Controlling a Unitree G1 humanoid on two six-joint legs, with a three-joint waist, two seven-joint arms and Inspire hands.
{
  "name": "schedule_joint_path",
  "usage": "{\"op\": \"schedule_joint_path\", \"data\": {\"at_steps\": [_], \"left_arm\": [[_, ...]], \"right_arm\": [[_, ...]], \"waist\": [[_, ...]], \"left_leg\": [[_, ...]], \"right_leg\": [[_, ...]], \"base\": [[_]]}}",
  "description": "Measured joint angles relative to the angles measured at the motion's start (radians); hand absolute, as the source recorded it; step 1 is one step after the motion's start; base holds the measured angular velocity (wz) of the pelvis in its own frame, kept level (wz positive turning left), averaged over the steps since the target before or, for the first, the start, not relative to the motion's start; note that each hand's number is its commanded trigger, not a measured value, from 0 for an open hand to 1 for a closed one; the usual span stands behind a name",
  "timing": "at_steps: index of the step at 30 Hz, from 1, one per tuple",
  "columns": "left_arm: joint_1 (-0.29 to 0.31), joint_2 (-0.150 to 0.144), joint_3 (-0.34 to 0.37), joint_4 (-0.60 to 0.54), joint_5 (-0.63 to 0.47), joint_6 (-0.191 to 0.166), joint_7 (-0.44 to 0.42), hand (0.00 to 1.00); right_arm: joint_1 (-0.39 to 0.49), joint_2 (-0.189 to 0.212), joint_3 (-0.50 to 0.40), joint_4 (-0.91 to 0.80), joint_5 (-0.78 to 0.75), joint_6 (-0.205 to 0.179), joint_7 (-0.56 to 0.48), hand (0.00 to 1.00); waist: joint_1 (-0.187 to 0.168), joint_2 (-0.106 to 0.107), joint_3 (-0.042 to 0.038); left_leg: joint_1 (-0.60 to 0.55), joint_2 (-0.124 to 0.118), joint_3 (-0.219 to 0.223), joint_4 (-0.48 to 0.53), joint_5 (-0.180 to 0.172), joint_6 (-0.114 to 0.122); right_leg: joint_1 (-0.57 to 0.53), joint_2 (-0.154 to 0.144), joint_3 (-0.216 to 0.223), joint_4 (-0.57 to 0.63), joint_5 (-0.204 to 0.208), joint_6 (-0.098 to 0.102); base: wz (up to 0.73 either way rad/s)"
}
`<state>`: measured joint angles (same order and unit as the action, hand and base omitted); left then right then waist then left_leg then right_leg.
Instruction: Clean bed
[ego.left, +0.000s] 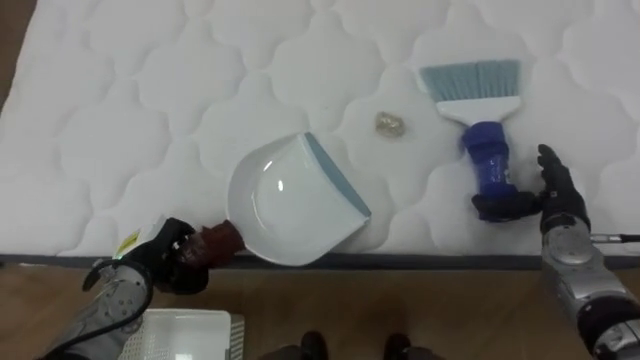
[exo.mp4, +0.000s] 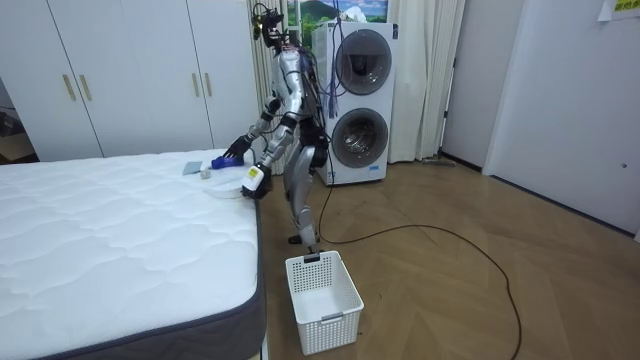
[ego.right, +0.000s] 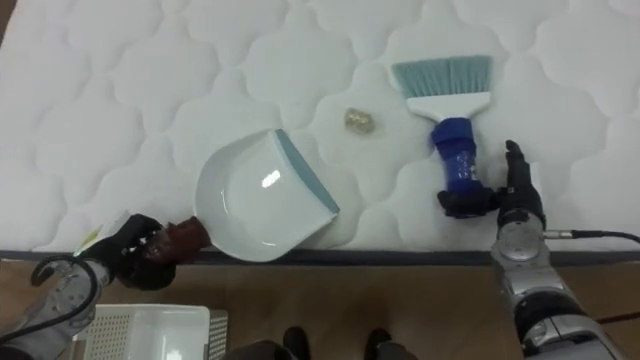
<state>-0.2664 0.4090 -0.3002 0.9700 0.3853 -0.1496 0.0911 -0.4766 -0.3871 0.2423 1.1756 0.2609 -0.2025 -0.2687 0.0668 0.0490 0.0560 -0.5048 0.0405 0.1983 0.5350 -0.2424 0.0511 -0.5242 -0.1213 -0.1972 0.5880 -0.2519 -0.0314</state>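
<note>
A white dustpan (ego.left: 290, 200) with a blue-grey lip lies on the white quilted mattress (ego.left: 120, 100) near its front edge. My left hand (ego.left: 170, 255) is shut on its dark red handle (ego.left: 218, 240), which juts over the edge. Beyond the lip lies a small crumpled scrap (ego.left: 390, 124). To the right lies a brush (ego.left: 487, 160) with a blue handle and pale blue bristles that point away from me. My right hand (ego.left: 557, 195) rests at the handle's near end, thumb against it and fingers straight beside it. In the room view I stand bent over the bed's side (exo.mp4: 255, 240).
A white slatted basket (ego.left: 185, 335) stands on the wooden floor below my left arm, close to the bed's side (exo.mp4: 322, 290). Stacked washing machines (exo.mp4: 360, 100) and white wardrobes (exo.mp4: 120, 75) stand behind me.
</note>
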Motion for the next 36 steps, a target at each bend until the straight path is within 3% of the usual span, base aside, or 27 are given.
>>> {"op": "schedule_joint_path", "data": {"at_steps": [13,17,18,19,20,21,26,30,36], "left_arm": [[0.005,0.003,-0.002,-0.014,0.001,0.000,-0.051,1.00],[0.023,0.003,-0.006,-0.049,0.001,0.014,-0.059,1.00],[0.027,0.003,-0.016,-0.050,0.000,0.015,-0.059,1.00],[0.030,0.003,-0.018,-0.050,0.000,0.015,-0.059,1.00],[0.040,0.003,-0.018,-0.057,0.000,0.016,-0.059,1.00],[0.052,0.003,-0.018,-0.069,-0.002,0.016,-0.059,1.00],[0.079,0.003,-0.027,-0.080,-0.002,0.016,-0.049,1.00],[0.087,0.003,-0.036,-0.090,-0.001,0.017,-0.050,1.00],[0.105,0.003,-0.036,-0.107,-0.001,0.031,-0.060,1.00]], "right_arm": [[-0.015,-0.025,0.023,0.039,-0.035,0.031,0.032,0.00],[-0.015,-0.028,0.030,0.064,-0.066,0.032,0.030,0.00],[-0.015,-0.029,0.030,0.067,-0.073,0.037,0.029,0.07],[-0.015,-0.030,0.030,0.067,-0.074,0.041,0.029,0.58],[-0.015,-0.033,0.030,0.067,-0.075,0.043,0.029,0.74],[-0.016,-0.039,0.031,0.067,-0.077,0.046,0.029,1.00],[-0.023,-0.073,0.036,0.072,-0.080,0.054,0.008,1.00],[-0.027,-0.126,0.050,0.073,-0.128,0.063,0.007,1.00],[-0.048,-0.126,0.072,0.097,-0.195,0.077,0.005,1.00]], "waist": [[0.027,-0.001,0.0007],[0.023,0.002,0.0024],[0.028,0.002,0.0025],[0.029,0.002,0.0024],[0.029,0.002,0.0024],[0.030,0.002,0.0026],[0.030,0.002,0.0030],[0.049,0.001,0.0032],[0.057,-0.004,0.0055]], "left_leg": [[-0.008,-0.002,-0.013,-0.001,0.000,0.000],[-0.008,-0.017,-0.039,0.004,0.000,0.000],[-0.008,-0.018,-0.040,0.003,0.000,0.000],[-0.008,-0.019,-0.040,0.002,0.000,0.000],[-0.008,-0.023,-0.041,0.002,0.000,0.000],[-0.008,-0.027,-0.042,0.002,0.000,0.000],[-0.008,-0.033,-0.047,0.001,0.002,-0.004],[-0.011,-0.034,-0.045,0.000,0.004,-0.008],[-0.010,-0.035,-0.047,0.005,0.013,-0.021]], "right_leg": [[0.002,-0.004,-0.015,0.007,-0.001,-0.001],[0.008,-0.018,-0.035,0.023,-0.017,0.000],[0.008,-0.018,-0.035,0.026,-0.020,0.000],[0.007,-0.019,-0.035,0.029,-0.022,0.001],[0.002,-0.025,-0.035,0.041,-0.028,0.001],[0.000,-0.035,-0.042,0.049,-0.034,-0.001],[-0.004,-0.045,-0.052,0.057,-0.047,-0.006],[-0.014,-0.048,-0.051,0.071,-0.050,-0.011],[-0.020,-0.050,-0.049,0.087,-0.066,-0.022]], "base": [[0.03],[0.16],[0.11],[0.08],[0.09],[0.10],[0.06],[0.00],[0.01]]}}
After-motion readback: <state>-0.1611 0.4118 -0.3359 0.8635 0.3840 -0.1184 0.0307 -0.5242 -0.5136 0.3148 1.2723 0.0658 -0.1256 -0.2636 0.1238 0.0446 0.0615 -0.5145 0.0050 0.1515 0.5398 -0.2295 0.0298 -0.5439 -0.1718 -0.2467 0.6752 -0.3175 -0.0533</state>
